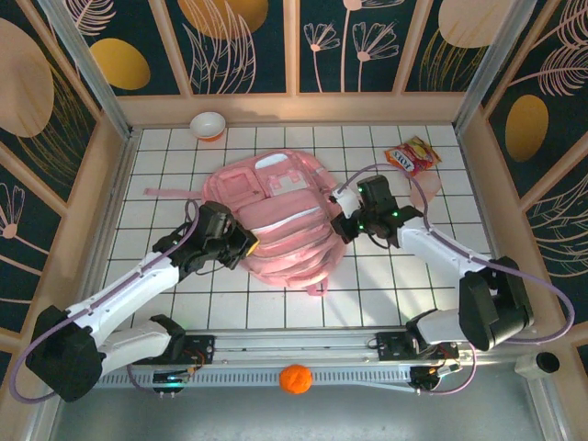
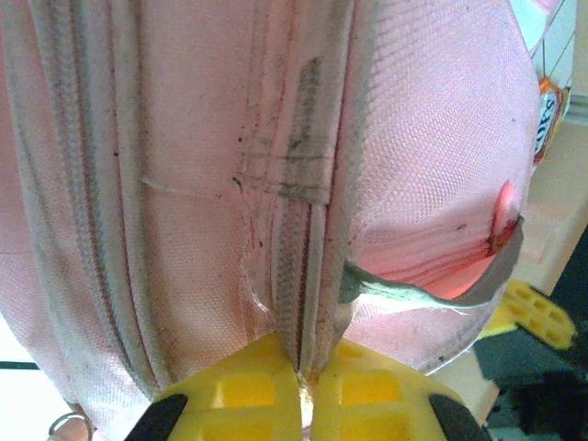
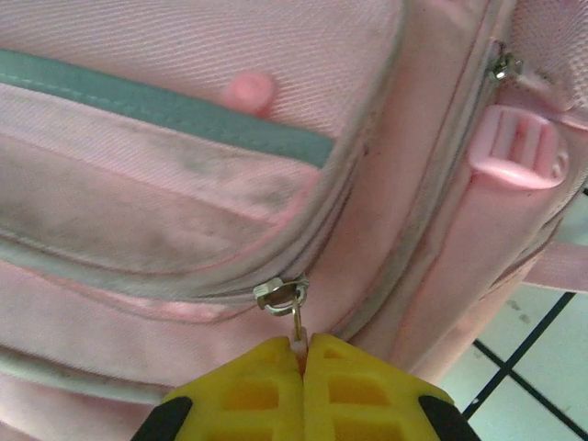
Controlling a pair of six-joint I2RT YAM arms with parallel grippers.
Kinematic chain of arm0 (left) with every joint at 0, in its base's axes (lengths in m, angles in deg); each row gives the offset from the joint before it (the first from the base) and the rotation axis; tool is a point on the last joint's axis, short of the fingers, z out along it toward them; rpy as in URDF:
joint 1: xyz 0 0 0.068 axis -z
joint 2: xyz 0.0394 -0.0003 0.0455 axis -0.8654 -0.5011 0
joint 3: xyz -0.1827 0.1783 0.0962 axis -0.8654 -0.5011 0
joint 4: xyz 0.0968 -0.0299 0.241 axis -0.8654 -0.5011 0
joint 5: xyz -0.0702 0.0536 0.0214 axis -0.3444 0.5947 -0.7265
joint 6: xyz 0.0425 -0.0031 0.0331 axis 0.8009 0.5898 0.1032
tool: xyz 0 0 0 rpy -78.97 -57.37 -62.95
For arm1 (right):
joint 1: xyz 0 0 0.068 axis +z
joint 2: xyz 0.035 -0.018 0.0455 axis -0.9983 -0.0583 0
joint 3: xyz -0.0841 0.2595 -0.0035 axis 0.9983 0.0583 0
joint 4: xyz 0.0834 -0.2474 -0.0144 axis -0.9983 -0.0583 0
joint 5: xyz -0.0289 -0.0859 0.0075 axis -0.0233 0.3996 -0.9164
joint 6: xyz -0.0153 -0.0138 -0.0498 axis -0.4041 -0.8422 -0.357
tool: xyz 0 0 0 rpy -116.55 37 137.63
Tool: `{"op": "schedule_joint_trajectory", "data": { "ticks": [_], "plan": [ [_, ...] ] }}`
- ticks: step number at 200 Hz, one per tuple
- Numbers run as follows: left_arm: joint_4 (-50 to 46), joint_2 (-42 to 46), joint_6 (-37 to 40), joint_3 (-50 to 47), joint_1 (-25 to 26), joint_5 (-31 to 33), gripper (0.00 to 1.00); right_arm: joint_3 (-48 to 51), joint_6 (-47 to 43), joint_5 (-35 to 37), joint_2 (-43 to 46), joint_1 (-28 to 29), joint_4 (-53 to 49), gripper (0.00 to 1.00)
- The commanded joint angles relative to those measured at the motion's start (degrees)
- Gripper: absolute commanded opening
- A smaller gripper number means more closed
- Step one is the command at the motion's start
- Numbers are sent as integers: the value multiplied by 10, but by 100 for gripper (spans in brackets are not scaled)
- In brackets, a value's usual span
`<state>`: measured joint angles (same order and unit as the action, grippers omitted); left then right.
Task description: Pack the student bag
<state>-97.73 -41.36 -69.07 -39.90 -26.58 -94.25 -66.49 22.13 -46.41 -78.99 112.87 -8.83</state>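
Note:
The student bag (image 1: 276,216), a big soft pink backpack, lies flat in the middle of the tiled table. At the bag's left side my left gripper (image 1: 244,246) is shut, its yellow fingers pinching a fold of the bag's zipper seam (image 2: 303,276) in the left wrist view. On the bag's right side my right gripper (image 1: 339,220) is shut too. The right wrist view shows that gripper (image 3: 301,344) clamped on the thin pull tab (image 3: 297,322) of a metal zipper slider (image 3: 280,295) on a curved pocket seam.
A white bowl (image 1: 209,124) stands at the back left. A red and yellow snack packet (image 1: 412,156) lies at the back right. An orange ball (image 1: 295,378) rests in front of the arm bases. A pink strap (image 1: 170,192) trails left. Walls enclose the table.

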Motion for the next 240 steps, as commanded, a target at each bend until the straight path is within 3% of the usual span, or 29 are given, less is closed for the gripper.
{"op": "schedule_joint_trajectory", "data": {
  "ticks": [1,48,82,137,148,166,170,173,176,184,187,210,240],
  "plan": [
    [-99,11,84,15,-19,44,0,-31,-21,60,-20,-43,22,0],
    [-106,-11,150,18,-21,5,0,-62,-70,-3,-85,-57,69,0],
    [-126,-25,205,31,-33,31,0,-97,-84,-31,-145,-62,79,0],
    [-33,-142,297,105,-100,96,1,-51,-23,-70,-84,-109,121,0],
    [-19,-166,308,133,-102,110,19,-45,-8,-82,-68,-125,124,11],
    [5,-174,326,166,-108,149,57,-25,23,-103,-29,-160,148,45],
    [12,-172,330,169,-111,160,64,-16,32,-104,-19,-172,158,61],
    [16,-169,334,170,-115,168,70,-10,36,-103,-12,-178,166,92],
    [21,-166,338,171,-117,178,76,-4,45,-103,-4,-186,174,98],
    [30,-155,346,168,-125,214,95,13,63,-102,14,-210,195,99],
    [36,-149,350,166,-128,226,98,19,72,-101,20,-220,202,99],
    [116,-88,397,95,-140,364,99,86,131,-63,66,-290,270,99],
    [341,2,529,-80,-142,509,99,184,160,14,108,-346,355,99]
  ]
}}
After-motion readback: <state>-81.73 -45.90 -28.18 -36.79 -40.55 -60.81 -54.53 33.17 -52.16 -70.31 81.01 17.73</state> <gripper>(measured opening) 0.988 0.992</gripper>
